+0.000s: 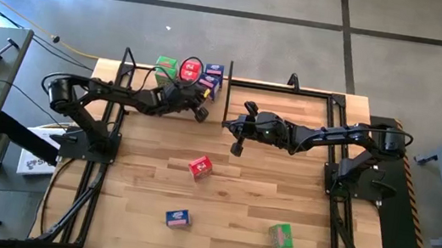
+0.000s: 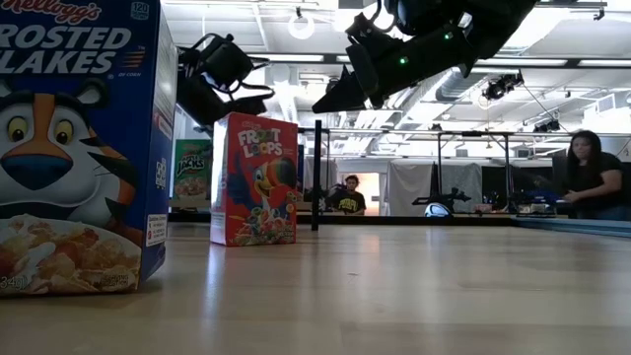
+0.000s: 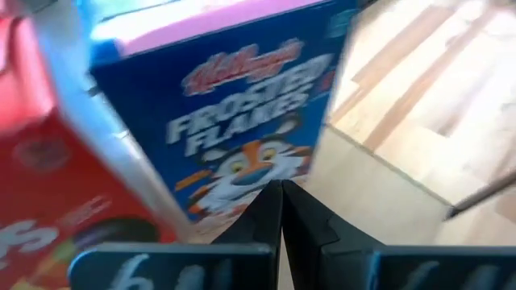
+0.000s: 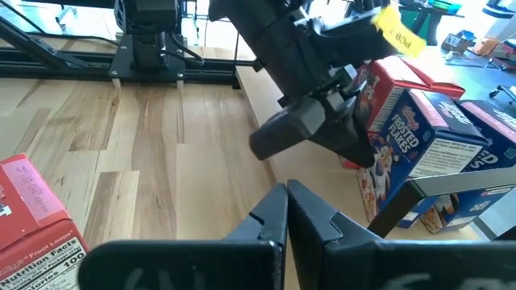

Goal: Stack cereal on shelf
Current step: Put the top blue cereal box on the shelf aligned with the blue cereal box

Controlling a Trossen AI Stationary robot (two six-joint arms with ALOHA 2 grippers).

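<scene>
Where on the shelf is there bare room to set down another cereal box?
The shelf is bare left of the green boxes. By the black divider it is crowded: stacked boxes with the shut left gripper beside them.

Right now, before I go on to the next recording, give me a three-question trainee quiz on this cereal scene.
1. How many cereal boxes lie loose on the open tabletop, away from the shelf?
2. True or false: the right gripper holds a green box.
3. Which gripper is next to the boxes on the shelf? A) left gripper B) right gripper

Key:
1. Three: red box, blue box, green box.
2. False; it is shut and empty.
3. A
</scene>
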